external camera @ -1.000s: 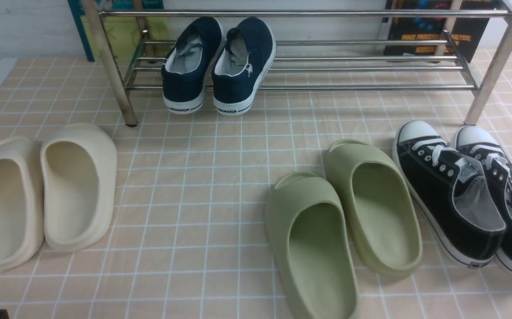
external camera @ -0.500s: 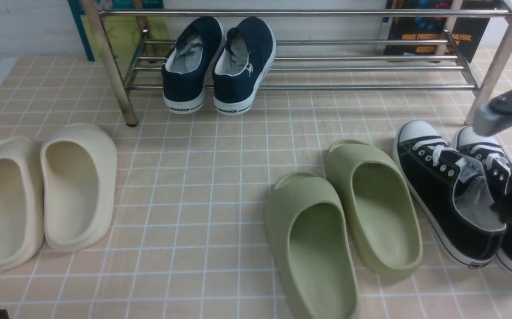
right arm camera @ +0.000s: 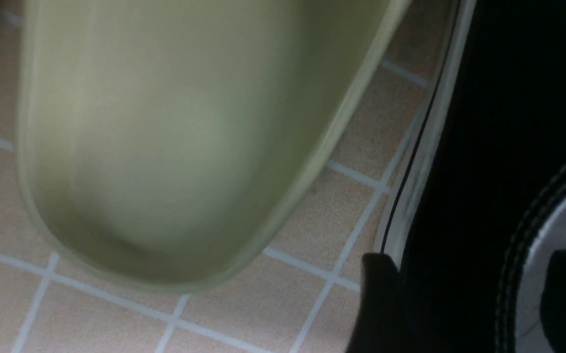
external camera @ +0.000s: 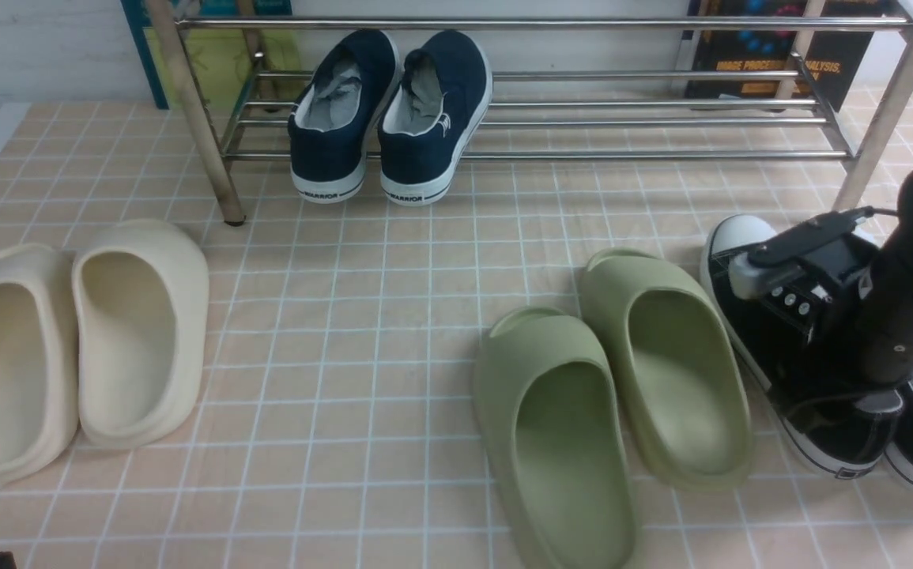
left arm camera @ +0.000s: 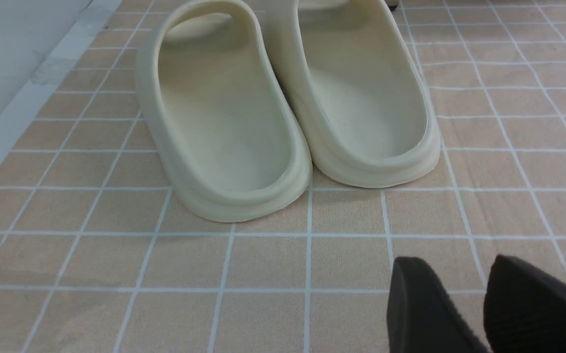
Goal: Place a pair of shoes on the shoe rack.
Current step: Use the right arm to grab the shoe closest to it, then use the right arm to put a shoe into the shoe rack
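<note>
Straddling one black sneaker's point(external camera: 741, 233) side wall, my right gripper point(right arm camera: 471, 299) is spread wide, one fingertip outside, one inside. The pair of shoes point(external camera: 847, 442) sits on the tiled floor point(external camera: 393, 332) just before the shoe rack's point(external camera: 535, 155) right leg.

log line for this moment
phase: pre-grasp | sneakers: on floor | right end effector: open, astride one's side | rack: navy pair only
</note>
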Robot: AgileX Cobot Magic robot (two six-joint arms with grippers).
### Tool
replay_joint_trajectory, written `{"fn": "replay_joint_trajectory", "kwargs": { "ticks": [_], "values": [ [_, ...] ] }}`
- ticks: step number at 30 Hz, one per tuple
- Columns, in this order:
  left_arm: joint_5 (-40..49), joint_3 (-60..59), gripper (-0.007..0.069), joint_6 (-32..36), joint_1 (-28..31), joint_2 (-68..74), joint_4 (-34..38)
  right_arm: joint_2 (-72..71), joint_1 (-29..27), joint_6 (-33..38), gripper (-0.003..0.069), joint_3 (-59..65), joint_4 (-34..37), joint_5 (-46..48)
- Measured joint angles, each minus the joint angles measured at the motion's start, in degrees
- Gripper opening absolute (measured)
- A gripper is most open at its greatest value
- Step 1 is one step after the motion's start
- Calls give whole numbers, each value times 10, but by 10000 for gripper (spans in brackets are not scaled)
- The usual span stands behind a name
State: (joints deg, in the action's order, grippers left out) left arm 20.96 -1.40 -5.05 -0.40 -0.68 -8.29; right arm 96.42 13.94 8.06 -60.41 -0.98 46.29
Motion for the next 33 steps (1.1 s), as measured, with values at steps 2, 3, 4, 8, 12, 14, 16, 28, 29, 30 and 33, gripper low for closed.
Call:
{"fn": "replay_joint_trajectory", "kwargs": {
  "ticks": [2,3,4,8,12,14,16,28,29,30,33],
  "values": [
    [0,0,237,0,0,0,0,6,0,0,227,-1,-2,-4],
    [0,0,237,0,0,0,0,6,0,0,168,-1,-2,-3],
    [0,0,237,0,0,0,0,6,0,0,107,-2,0,-2],
    [0,0,237,0,0,0,0,-7,0,0,-1,-24,10,29],
    [0,0,237,0,0,0,0,-35,0,1,-1,-70,23,93],
    [0,0,237,0,0,0,0,-44,0,2,-1,-98,27,113],
    [0,0,237,0,0,0,0,-47,0,2,-1,-140,27,119],
    [0,0,237,0,0,0,0,60,0,2,-1,-303,23,131],
    [0,0,237,0,0,0,0,85,0,3,-1,-334,23,132],
    [0,0,237,0,0,0,0,101,0,6,-1,-355,23,133],
    [1,0,237,0,0,0,0,146,0,19,-1,-418,22,136]
  ]
}}
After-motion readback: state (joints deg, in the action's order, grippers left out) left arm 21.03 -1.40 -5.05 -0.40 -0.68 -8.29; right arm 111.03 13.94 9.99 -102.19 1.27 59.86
